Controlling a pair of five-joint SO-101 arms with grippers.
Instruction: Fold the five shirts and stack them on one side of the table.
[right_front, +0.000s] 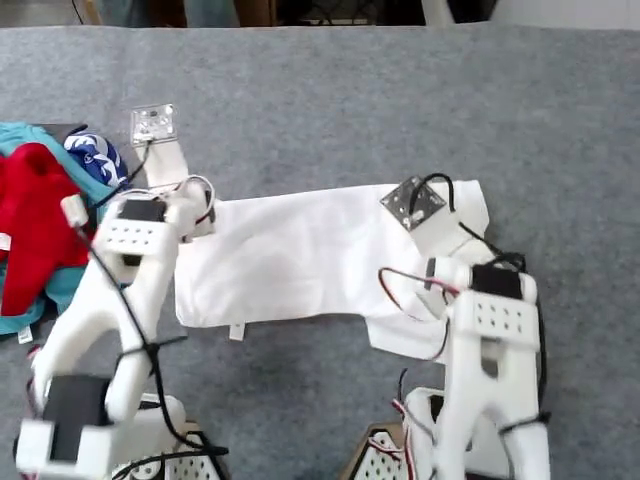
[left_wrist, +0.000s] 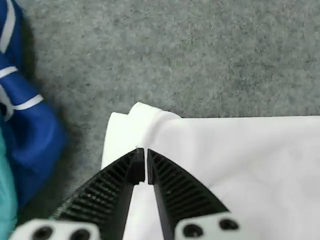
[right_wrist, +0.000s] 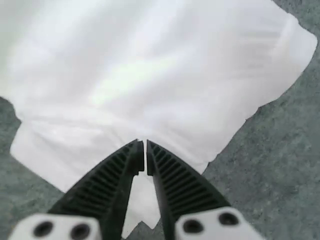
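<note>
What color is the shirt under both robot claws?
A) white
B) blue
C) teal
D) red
A: the left gripper and the right gripper both sit over the white shirt, which is spread on the table. The red shirt lies off to the side.

five shirts: one white (right_front: 290, 260), one red (right_front: 35, 225), one teal (right_front: 25, 138), one blue (right_front: 95, 157), one dark grey.

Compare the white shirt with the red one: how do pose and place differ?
The white shirt lies spread flat mid-table; the red shirt is bunched in a pile at the table's edge. The left end effector and right end effector sit closed over the white shirt's ends; neither is at the red shirt. Both look plain, one colour each.
</note>
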